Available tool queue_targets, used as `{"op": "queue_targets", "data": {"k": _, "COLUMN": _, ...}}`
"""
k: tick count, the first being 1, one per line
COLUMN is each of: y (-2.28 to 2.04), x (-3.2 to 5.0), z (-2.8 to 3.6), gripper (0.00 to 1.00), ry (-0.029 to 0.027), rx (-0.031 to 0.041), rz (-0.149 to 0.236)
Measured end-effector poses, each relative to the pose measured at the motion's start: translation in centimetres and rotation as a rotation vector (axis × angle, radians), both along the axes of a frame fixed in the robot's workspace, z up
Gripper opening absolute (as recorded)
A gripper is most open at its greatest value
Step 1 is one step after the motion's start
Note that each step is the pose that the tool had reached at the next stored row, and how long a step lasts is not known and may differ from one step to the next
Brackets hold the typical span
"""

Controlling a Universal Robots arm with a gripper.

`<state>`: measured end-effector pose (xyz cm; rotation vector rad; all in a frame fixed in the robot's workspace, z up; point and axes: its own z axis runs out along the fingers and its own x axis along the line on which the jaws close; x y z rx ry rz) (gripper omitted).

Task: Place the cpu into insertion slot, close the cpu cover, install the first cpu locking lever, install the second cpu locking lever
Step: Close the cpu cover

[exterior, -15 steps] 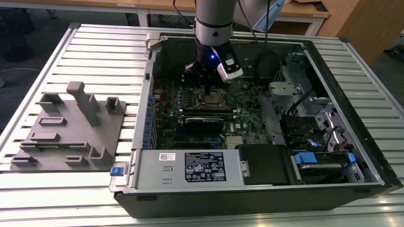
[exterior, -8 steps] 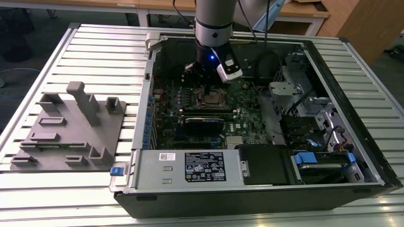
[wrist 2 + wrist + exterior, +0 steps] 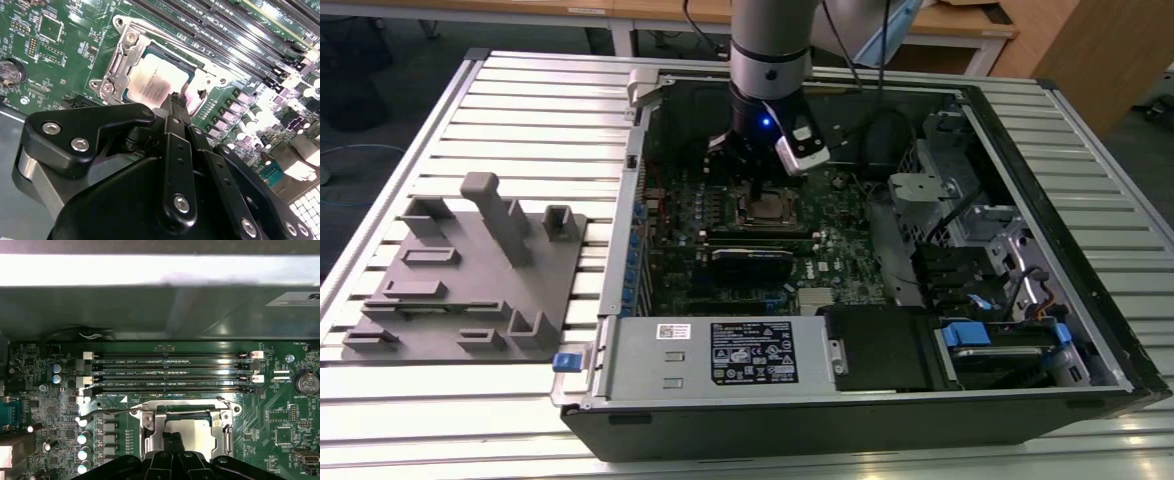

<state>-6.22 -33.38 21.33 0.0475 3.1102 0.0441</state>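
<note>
Claw tips together just over cpu, seated in insertion slot, upper centre of exterior view; cpu cover lies around it. First wrist view adds memory slots; exterior view, gray fixture at left.

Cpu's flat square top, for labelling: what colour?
Silvery-tan metal cpu, best in the second wrist view.

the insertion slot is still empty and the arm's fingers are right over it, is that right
Not empty: the cpu already lies in the insertion slot, as the second wrist view shows. The rest holds: the arm's fingers are right over it.
</note>
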Motion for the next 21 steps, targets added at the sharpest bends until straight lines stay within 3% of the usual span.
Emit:
{"op": "queue_targets", "data": {"k": 12, "y": -0.14, "x": -0.73, "z": -0.7, "gripper": 0.1, "ry": -0.0001, "rx": 0.0001, "rz": -0.016}}
{"op": "queue_targets", "data": {"k": 21, "y": -0.3, "x": -0.81, "z": -0.76, "gripper": 0.1, "ry": 0.0, "rx": 0.0005, "rz": -0.018}}
